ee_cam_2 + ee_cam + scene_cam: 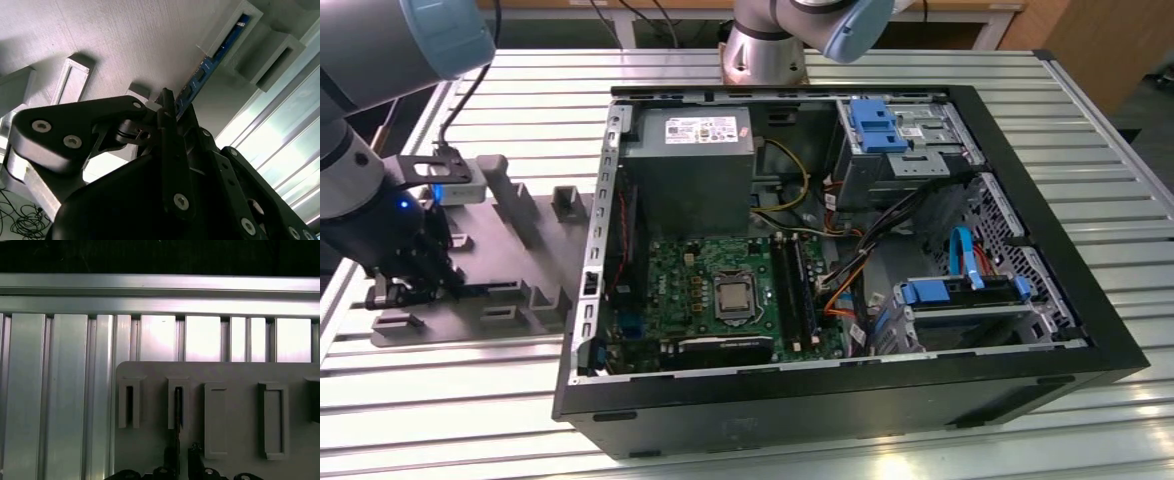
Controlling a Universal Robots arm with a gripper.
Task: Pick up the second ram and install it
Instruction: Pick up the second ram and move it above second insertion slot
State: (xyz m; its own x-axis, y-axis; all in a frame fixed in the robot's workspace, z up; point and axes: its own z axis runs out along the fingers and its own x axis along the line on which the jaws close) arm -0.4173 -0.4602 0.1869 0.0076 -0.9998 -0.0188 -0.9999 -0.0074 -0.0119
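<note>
On edge in a narrow slot of the grey holder plate (125,40): the second ram (210,60), a blue board with dark chips, slanting across the second wrist view. Right at its near end, the black hand (167,97), tip at or against the board's edge. Impossible to tell whether closed on the board or merely beside it.

In the first wrist view, the second ram (177,407) edge-on as a thin dark line in the second slot in from the side edge of the grey holder plate (240,375), with the hand (182,460) directly in line with it. Alongside, one more narrow slot and two broader pockets. Beyond the plate, the ribbed aluminium tabletop (50,390).

In the exterior view, the hand (411,290) low over the grey holder plate (520,215) at the exterior view's left, just beside the open computer case (854,400). Inside the case: green motherboard (680,270), long black memory sockets (790,280) just to the exterior view's right of the processor socket (734,297), grey power supply (687,170) farther back.
</note>
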